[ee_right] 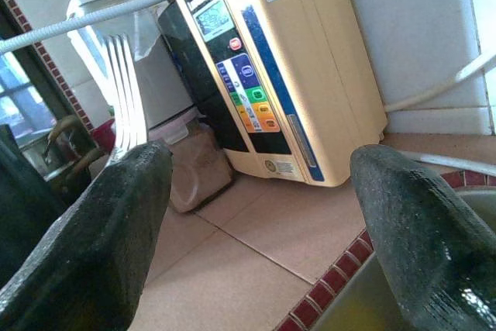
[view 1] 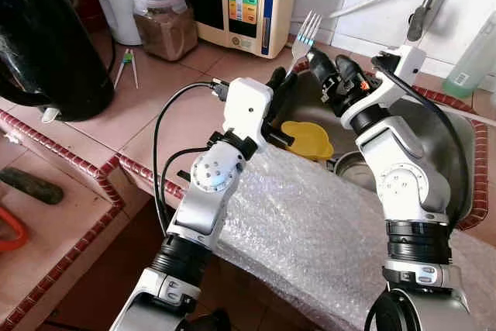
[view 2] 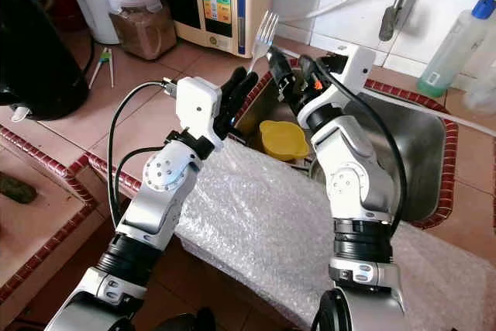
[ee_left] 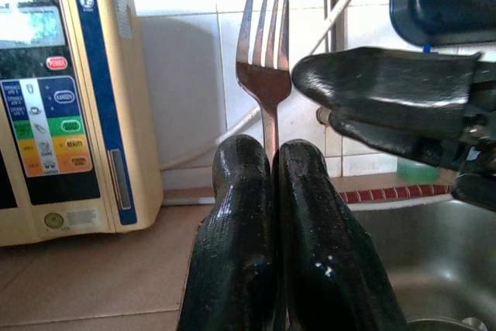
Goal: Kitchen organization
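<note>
The left gripper (ee_left: 271, 184) pinches a fork (view 1: 304, 36) by its handle, above the counter's (view 1: 163, 122) edge at the sink's (view 2: 422, 153) far-left corner. The fork stands almost upright, prongs up. The right gripper (ee_right: 256, 222), fingers spread wide, waits just beside it. The fork appears lifted but not yet put away.

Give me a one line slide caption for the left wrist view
Left gripper shut on an upright fork, with the open right gripper alongside, before a water ionizer.
</note>
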{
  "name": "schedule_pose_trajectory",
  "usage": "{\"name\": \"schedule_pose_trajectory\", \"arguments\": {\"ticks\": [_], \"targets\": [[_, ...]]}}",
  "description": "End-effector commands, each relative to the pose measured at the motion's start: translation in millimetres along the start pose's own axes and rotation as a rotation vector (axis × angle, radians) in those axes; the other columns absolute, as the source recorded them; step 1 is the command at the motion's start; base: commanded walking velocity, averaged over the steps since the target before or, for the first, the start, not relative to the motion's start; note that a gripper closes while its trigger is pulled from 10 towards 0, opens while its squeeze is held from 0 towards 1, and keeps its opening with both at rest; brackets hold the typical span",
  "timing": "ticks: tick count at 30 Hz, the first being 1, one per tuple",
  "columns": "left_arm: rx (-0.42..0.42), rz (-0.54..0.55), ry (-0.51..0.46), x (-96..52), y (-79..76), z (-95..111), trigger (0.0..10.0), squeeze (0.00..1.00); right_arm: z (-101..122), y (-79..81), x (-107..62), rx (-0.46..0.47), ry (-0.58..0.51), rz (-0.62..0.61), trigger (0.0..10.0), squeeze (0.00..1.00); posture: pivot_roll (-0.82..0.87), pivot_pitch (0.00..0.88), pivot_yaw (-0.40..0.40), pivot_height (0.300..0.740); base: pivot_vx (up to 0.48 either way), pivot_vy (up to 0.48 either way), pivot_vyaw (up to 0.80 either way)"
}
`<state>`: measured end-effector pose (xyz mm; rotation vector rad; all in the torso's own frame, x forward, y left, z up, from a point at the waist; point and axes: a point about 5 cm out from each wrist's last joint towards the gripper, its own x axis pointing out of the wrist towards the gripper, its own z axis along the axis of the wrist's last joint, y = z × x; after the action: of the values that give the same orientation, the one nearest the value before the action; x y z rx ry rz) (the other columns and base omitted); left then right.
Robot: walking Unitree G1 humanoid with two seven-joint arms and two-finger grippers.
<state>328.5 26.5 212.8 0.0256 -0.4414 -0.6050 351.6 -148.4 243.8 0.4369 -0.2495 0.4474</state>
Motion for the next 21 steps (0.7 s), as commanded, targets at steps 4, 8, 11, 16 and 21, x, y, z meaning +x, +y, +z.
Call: {"name": "schedule_pose_trajectory", "arguments": {"ticks": [4, 8, 11, 16, 21], "targets": [[-0.005, 0.007, 0.019, -2.0, 0.1, -3.1, 0.0, 0.00, 1.2, 0.9, -9.0, -0.048, 0.036, 0.076, 10.0, 0.00, -0.07, 0.117, 0.004, 0.740, 0.000, 0.000, 0.00], [-0.006, 0.004, 0.015, -1.5, -0.5, -1.9, 0.0, 0.00, 1.9, -5.3, -15.2, -0.068, 0.052, 0.078, 10.0, 1.00, -0.07, 0.119, 0.006, 0.740, 0.000, 0.000, 0.00], [-0.012, -0.010, 0.018, -0.8, -3.3, -2.7, 0.0, 0.00, 2.4, -0.2, -14.7, -0.044, 0.046, 0.114, 10.0, 0.45, -0.08, 0.118, 0.008, 0.740, 0.000, 0.000, 0.00], [-0.016, -0.022, 0.017, -0.6, -6.0, -2.7, 0.0, 0.00, 1.2, 6.9, -12.8, -0.028, 0.040, 0.148, 10.0, 0.00, -0.07, 0.118, 0.005, 0.740, 0.000, 0.000, 0.00], [-0.031, -0.052, 0.006, -0.5, -9.6, -0.7, 0.0, 0.00, -5.9, 14.8, -3.9, 0.018, 0.038, 0.178, 10.0, 0.00, -0.07, 0.118, 0.007, 0.740, 0.000, 0.000, 0.00]]}}
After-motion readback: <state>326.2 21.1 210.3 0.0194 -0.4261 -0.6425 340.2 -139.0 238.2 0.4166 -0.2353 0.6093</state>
